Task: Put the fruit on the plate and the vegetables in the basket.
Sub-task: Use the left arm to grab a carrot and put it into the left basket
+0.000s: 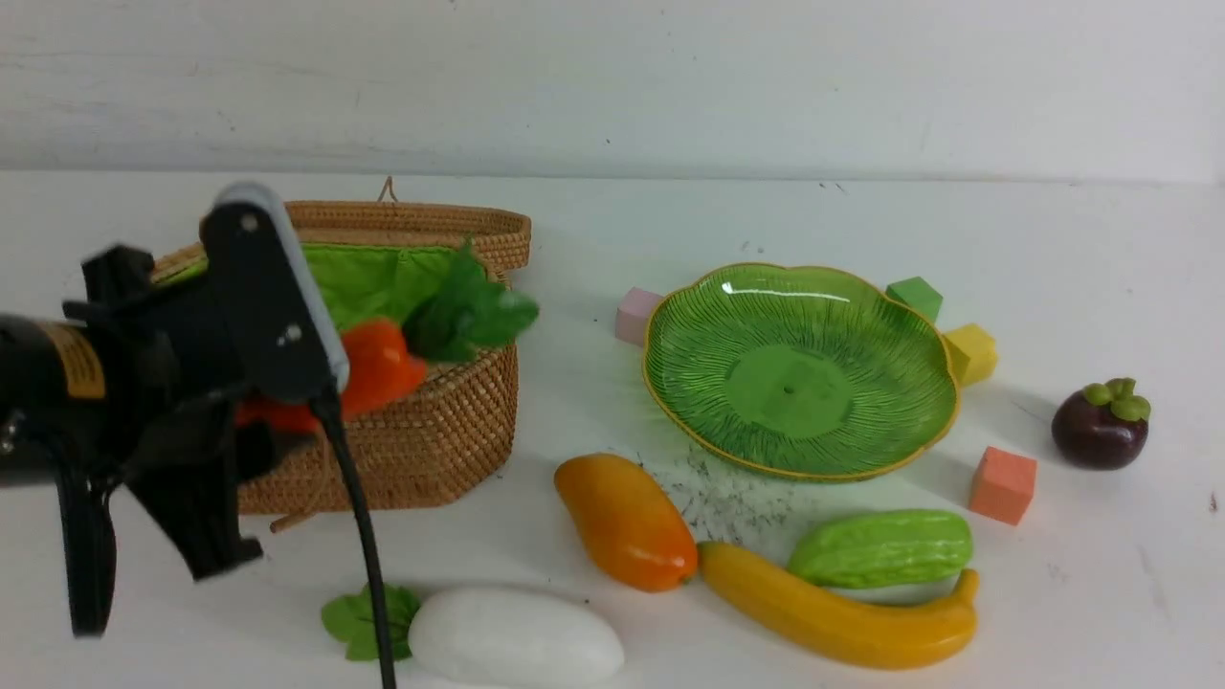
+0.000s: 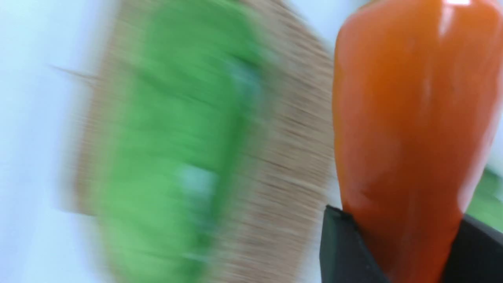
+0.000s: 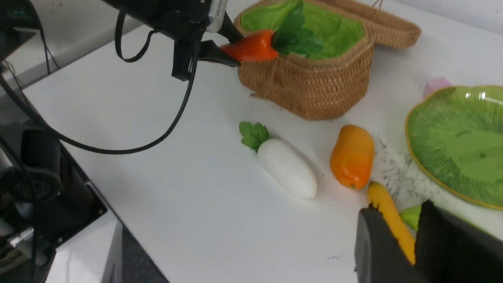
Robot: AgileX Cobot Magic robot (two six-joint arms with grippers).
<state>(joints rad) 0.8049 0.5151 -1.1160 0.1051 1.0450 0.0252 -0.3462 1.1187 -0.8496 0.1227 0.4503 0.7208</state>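
Orange carrot [image 1: 383, 368] gripped in my left hand [image 3: 230, 49], I am aiming it leaves-first past the rim of the basket [image 1: 440, 440], planning to let go low over the lining [image 1: 373, 277].

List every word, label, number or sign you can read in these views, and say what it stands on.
Yellow label on the left arm: it carries print, but it is too blurred to read.
No other text, number or sign shows in any view. The basket and the plate are unmarked.
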